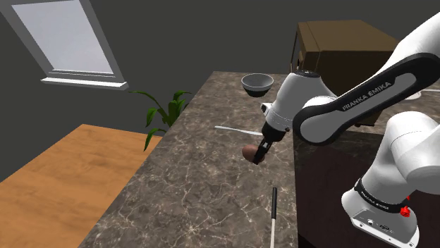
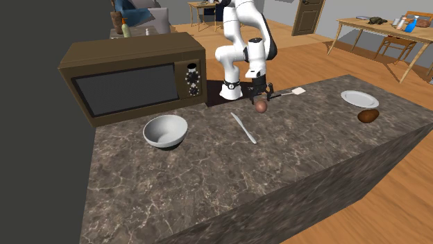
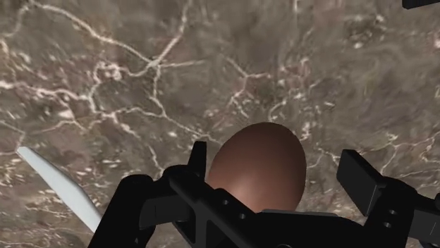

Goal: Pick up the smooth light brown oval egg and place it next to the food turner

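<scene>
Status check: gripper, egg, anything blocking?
Gripper open, straddling egg, not clasped. Turner close by. Knife off to the side, nothing blocking.

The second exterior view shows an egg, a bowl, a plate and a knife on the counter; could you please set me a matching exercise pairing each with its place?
Things:
1. egg
2. bowl
3. plate
4. knife

Places:
A. in front of the microwave
B. beside a dark brown lump
C. between the open fingers of the gripper
D. lying between bowl and egg

Pairs: 1-C; 2-A; 3-B; 4-D
</scene>
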You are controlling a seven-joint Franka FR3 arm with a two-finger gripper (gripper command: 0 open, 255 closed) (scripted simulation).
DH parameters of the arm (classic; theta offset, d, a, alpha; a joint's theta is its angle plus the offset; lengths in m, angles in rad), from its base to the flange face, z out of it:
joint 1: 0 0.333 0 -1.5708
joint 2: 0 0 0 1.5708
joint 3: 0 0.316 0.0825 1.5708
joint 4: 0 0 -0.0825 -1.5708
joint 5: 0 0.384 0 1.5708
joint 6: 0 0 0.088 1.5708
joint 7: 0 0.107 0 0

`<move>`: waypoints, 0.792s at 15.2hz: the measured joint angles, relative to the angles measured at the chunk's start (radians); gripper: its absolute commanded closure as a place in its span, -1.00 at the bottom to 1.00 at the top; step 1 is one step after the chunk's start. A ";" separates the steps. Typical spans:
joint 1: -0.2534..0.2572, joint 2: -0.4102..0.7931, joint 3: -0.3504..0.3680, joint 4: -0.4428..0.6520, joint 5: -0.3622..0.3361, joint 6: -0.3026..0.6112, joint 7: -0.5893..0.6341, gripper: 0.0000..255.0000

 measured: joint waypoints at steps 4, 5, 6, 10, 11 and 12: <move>-0.011 -0.064 0.002 -0.002 -0.016 -0.060 0.015 -1.00; -0.020 -0.098 0.002 0.005 -0.027 -0.102 0.022 -1.00; -0.029 -0.131 -0.003 0.014 -0.039 -0.144 0.024 -1.00; -0.035 -0.171 -0.005 0.015 -0.049 -0.187 0.030 -1.00; -0.035 -0.173 -0.005 0.014 -0.049 -0.189 0.030 -1.00; -0.035 -0.174 -0.005 0.014 -0.049 -0.190 0.030 -1.00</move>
